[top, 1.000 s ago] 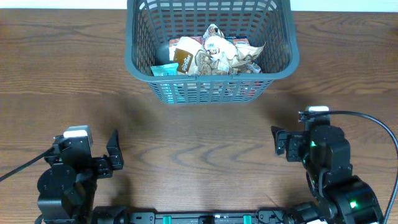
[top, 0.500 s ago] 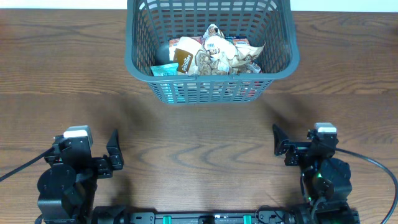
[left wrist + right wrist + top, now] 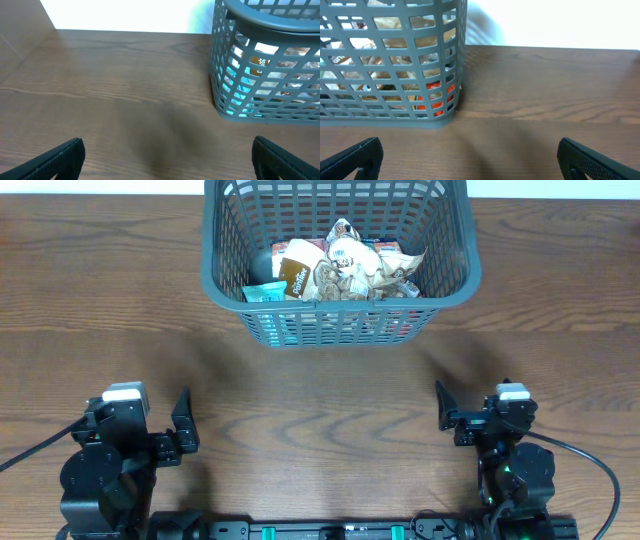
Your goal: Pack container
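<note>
The dark grey lattice container [image 3: 225,285] stands at the back middle of the table with several snack packs [image 3: 335,268] lying in it. It shows at the right of the left wrist view [image 3: 265,20] and at the left of the right wrist view [image 3: 395,115]. My left gripper [image 3: 167,162] is open and empty, well above the table near the front left edge [image 3: 183,428]. My right gripper [image 3: 470,160] is open and empty, well above the table near the front right edge [image 3: 445,412]. Both are well short of the container.
The wooden table [image 3: 320,400] is bare between the grippers and the container. A white wall shows behind the table in both wrist views. Black cables trail from both arms at the front corners.
My right arm has drawn back and down toward the front edge, its body shrinking in the overhead view. The left arm and the container have not moved.
</note>
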`<action>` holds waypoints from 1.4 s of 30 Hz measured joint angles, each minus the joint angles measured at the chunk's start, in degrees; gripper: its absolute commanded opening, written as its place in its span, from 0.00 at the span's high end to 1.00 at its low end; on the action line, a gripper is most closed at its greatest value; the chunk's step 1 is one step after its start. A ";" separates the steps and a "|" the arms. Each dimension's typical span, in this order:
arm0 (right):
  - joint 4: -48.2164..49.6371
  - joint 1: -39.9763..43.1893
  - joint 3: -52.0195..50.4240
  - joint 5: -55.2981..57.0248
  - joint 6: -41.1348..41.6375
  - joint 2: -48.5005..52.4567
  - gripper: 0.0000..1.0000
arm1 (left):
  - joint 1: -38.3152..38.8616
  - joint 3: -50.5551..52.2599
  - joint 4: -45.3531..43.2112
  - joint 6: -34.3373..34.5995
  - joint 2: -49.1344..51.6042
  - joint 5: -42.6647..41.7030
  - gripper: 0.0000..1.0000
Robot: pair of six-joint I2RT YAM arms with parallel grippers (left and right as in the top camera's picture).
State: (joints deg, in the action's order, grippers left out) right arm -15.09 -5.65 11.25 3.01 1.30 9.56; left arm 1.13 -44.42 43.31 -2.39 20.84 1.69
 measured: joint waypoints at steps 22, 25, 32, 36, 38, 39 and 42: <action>0.02 1.62 -6.43 -3.34 -2.99 -8.72 0.01 | 0.00 0.00 0.00 0.00 0.00 0.00 0.02; 0.00 1.62 -6.43 -3.28 -3.28 -8.72 0.01 | 0.00 0.00 0.00 0.00 0.00 0.00 0.01; 0.00 1.62 -6.43 -2.56 -2.99 -8.72 0.01 | 0.00 0.00 0.00 0.00 0.00 0.00 0.01; 0.00 1.64 -6.43 -2.23 -2.73 -8.72 0.01 | 0.00 0.00 0.00 0.00 0.00 0.00 0.01; 0.00 1.68 -6.43 -2.19 -2.56 -8.72 0.01 | 0.00 0.00 0.00 0.00 0.00 0.00 0.01; 0.02 1.68 -6.43 -2.19 -2.47 -8.72 0.01 | 0.00 0.00 0.00 0.00 0.00 0.00 0.01; 0.02 1.84 -6.43 -2.16 -2.34 -8.72 0.01 | 0.00 0.00 0.00 0.00 0.00 0.00 0.01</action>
State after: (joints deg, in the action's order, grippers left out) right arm -15.07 -3.81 4.82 0.84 -1.04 0.84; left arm 1.13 -44.42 43.31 -2.39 20.84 1.69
